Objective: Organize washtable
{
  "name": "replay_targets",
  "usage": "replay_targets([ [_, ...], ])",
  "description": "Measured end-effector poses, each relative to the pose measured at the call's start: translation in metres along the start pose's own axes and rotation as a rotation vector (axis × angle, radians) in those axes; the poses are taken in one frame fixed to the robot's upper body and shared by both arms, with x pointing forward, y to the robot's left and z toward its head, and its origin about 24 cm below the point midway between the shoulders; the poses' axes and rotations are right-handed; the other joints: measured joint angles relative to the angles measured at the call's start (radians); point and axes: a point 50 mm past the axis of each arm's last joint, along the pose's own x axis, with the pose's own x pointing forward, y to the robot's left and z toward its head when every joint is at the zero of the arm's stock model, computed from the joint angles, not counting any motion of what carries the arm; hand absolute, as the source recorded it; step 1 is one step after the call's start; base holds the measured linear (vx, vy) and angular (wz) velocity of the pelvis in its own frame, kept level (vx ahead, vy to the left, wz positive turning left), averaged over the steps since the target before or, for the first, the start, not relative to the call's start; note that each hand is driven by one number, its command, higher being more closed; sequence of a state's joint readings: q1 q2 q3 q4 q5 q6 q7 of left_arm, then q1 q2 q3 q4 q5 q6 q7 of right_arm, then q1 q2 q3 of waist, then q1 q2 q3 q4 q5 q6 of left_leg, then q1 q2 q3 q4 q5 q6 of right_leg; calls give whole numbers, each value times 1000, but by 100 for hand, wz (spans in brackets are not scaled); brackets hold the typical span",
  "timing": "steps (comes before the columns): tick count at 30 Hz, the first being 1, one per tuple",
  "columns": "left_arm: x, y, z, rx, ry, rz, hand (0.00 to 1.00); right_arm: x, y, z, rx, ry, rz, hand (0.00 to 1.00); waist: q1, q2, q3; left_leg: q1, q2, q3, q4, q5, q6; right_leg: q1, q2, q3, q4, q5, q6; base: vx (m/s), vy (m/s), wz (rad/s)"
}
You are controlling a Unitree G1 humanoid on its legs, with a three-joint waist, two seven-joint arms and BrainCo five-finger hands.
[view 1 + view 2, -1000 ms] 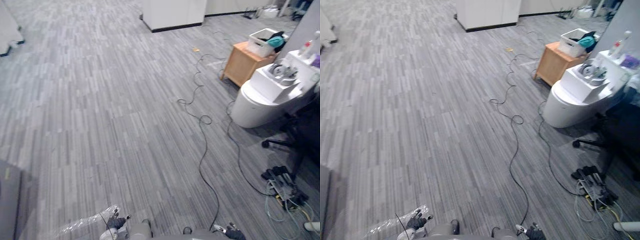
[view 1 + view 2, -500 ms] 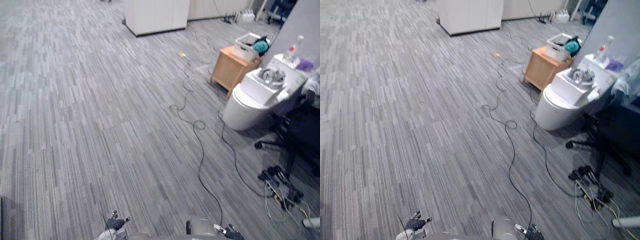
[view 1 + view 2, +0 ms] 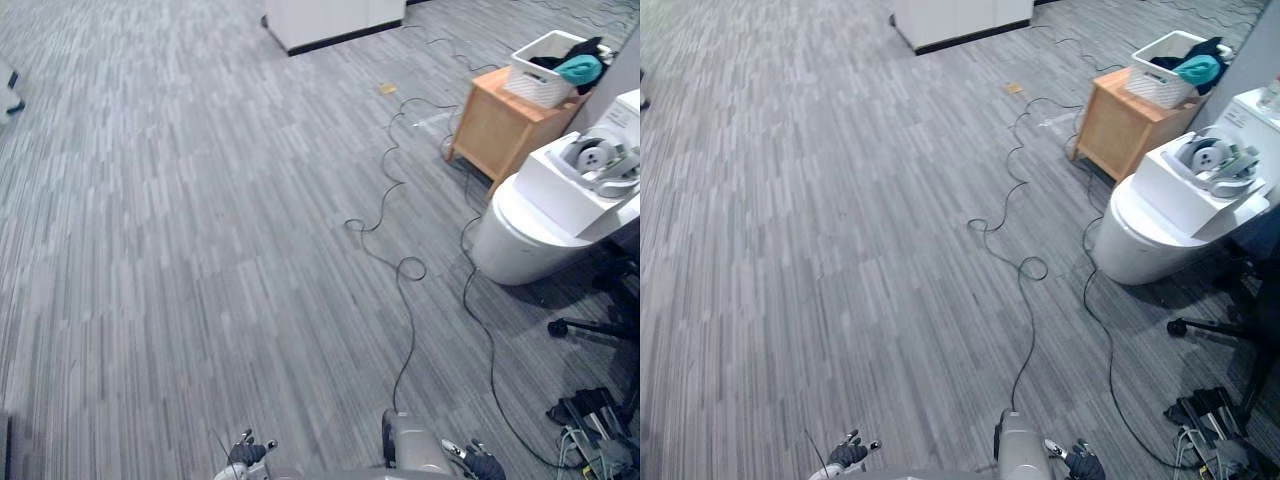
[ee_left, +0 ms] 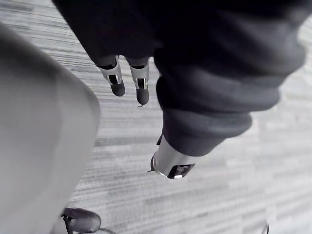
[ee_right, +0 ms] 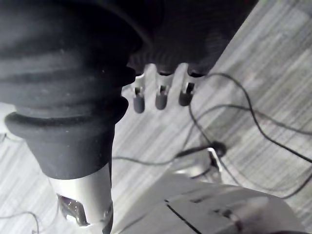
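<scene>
Two hung empty, fingers loosely straight: left robot hand (image 4: 140,88), right robot hand (image 5: 161,96). One white washtable (image 3: 545,215) stood beside one wooden cabinet (image 3: 500,130) bearing one basket (image 3: 538,82).

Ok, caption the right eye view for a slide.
Left hand and right hand open above grey carpet; white washtable beside a wooden cabinet bearing a basket.

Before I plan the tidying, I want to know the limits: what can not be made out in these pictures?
- Washtable: its right part is cut off by the edge of both eye views.
- Metal items on its top: too small to identify.
- Basket: its wall hides what lies under the teal cloth.
</scene>
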State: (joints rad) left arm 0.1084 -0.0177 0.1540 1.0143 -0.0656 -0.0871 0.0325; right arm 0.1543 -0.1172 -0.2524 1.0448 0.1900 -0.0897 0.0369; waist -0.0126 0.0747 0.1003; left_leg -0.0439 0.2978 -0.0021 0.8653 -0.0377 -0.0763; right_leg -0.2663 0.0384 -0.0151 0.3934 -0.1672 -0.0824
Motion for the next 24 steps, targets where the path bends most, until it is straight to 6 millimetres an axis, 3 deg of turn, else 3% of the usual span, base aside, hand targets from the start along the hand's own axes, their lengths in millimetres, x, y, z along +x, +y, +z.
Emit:
replay_targets([
  [2,2,-13,18,182,-79,-59,0,2,7,4,-20,-10,12,0,-3,-15,9,-65,-31,9,124,-79,-6,140,35,45,-109,9,-29,544,-377,-65],
  [4,2,-37,37,297,-159,-145,0,5,14,11,-35,-27,34,0,1,-28,19,-173,-99,18,154,-173,7,225,49,102,-173,12,-44,440,-204,-52],
  [7,0,-65,49,382,-213,-274,0,9,30,24,-43,-56,73,0,4,-46,64,-294,-187,32,-9,-227,10,337,49,159,-225,9,-44,369,-47,-76],
  [8,0,-67,51,389,-219,-285,0,9,32,23,-41,-54,78,0,5,-51,68,-306,-202,30,-90,-224,5,357,44,167,-239,0,-43,333,45,-82],
  [9,-1,-68,54,406,-231,-302,0,8,33,22,-39,-51,82,0,12,-48,71,-315,-218,26,-291,-202,-16,388,38,181,-269,-37,-28,316,96,-72],
  [10,-1,-71,53,418,-231,-319,0,9,31,24,-24,-60,75,0,11,-18,71,-319,-207,12,-473,-163,-33,415,51,183,-281,-57,-40,323,127,-65],
  [11,-1,-70,53,420,-228,-324,0,9,29,24,-22,-59,71,0,15,-14,71,-322,-210,10,-519,-99,-16,429,50,192,-280,-72,-40,484,232,-54],
  [12,0,-63,51,432,-221,-317,0,8,29,19,-37,-46,74,0,33,-28,65,-297,-214,44,-556,15,-1,452,31,231,-278,-102,-41,469,215,-34],
  [13,0,-58,56,431,-235,-307,0,7,32,19,-57,-43,91,0,30,-41,58,-304,-224,92,-541,26,18,461,4,238,-272,-123,-34,528,215,-20],
  [16,0,-49,65,392,-260,-291,0,7,39,16,-97,-33,125,0,39,-61,52,-304,-246,138,-509,3,83,436,-27,240,-217,-108,-14,499,161,2],
  [18,-3,-47,68,327,-284,-292,0,7,42,15,-118,-31,141,0,45,-68,44,-239,-283,168,-541,-13,105,410,-39,240,-69,-79,32,460,185,23],
  [19,-8,-48,70,274,-314,-303,0,7,43,12,-112,-22,142,0,49,-68,28,-190,-305,168,-585,-34,122,354,-30,236,102,-51,88,520,215,54],
  [20,-13,-49,74,234,-346,-315,0,7,44,12,-112,-21,143,0,50,-75,19,-140,-333,138,-622,-48,138,285,-10,239,301,22,228,411,149,67],
  [21,-15,-51,76,218,-361,-323,0,7,44,13,-109,-26,144,0,47,-77,17,-112,-349,113,-637,-53,147,243,-3,237,392,90,330,492,103,120],
  [22,-18,-55,81,194,-388,-348,0,6,47,13,-107,-30,151,0,29,-82,15,-46,-385,46,-676,-61,158,163,-7,209,606,157,353,408,45,115],
  [24,-20,-56,81,170,-394,-352,0,6,50,16,-101,-43,155,0,28,-90,13,30,-413,-8,-713,-70,168,79,-33,152,747,123,327,454,-2,110],
])
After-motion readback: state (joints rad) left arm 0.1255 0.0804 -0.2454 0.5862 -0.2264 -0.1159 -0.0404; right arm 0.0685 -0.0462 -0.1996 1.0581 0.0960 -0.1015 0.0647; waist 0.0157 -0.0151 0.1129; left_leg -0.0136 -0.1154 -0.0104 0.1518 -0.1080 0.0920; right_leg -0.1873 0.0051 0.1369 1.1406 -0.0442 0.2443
